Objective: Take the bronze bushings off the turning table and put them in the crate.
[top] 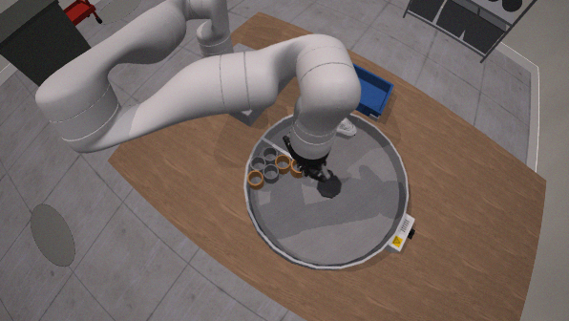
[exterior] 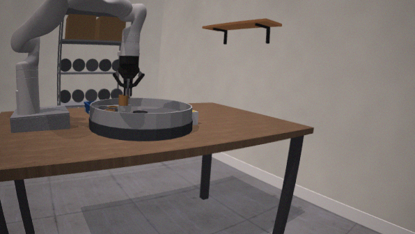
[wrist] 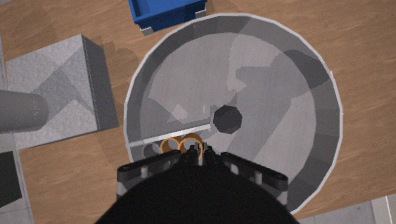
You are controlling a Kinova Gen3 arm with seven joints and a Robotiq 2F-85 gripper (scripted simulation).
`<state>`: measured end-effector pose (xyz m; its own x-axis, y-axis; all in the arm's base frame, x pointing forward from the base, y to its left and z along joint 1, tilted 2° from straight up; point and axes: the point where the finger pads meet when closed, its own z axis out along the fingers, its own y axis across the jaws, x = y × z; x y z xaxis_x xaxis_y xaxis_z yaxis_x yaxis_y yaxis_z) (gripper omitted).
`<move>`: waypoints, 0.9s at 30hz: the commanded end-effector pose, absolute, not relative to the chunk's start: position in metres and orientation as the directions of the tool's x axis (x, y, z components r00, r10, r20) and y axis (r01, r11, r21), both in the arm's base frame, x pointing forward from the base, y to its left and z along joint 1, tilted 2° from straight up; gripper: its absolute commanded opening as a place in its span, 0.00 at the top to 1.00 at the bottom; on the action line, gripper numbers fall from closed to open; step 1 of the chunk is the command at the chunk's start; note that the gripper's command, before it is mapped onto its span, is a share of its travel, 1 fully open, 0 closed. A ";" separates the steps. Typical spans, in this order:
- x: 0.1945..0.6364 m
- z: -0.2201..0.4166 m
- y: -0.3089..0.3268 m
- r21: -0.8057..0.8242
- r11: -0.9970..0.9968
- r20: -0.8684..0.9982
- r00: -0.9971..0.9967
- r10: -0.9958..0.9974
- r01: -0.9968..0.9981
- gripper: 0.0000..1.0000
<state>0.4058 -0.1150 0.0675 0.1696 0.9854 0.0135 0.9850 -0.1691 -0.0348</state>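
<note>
The grey turning table (top: pixel 363 224) (exterior: pixel 139 120) (wrist: pixel 300 125) has a black hub (top: pixel 329 186) at its middle. My gripper (top: pixel 302 168) (exterior: pixel 127 92) (wrist: pixel 200 148) is shut on the wall of a bronze bushing (top: pixel 295 168) (exterior: pixel 123 99) (wrist: pixel 193 146) and holds it just above the table's left part. Two more bronze bushings (top: pixel 256 179) (top: pixel 283 163) stand there, beside three steel bushings (top: pixel 258 163) (top: pixel 270 154) (top: pixel 272 174). The blue crate (top: pixel 379 93) (wrist: pixel 165 12) stands behind the turning table, partly hidden by my arm.
The arm's grey base block (exterior: pixel 38 118) (wrist: pixel 55 85) stands on the wooden table (top: pixel 458 201) left of the turning table. A white control box (top: pixel 400 236) sits at the turning table's front right rim. A thin white divider (wrist: pixel 170 135) crosses the turning table's floor.
</note>
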 end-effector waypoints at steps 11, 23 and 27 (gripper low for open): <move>0.405 0.072 -0.117 -0.036 -0.158 0.013 0.158 0.987 0.987 1.00; 0.407 0.089 -0.116 -0.035 -0.161 0.013 0.161 0.987 0.986 1.00; 0.407 0.089 -0.116 -0.035 -0.161 0.013 0.161 0.987 0.986 1.00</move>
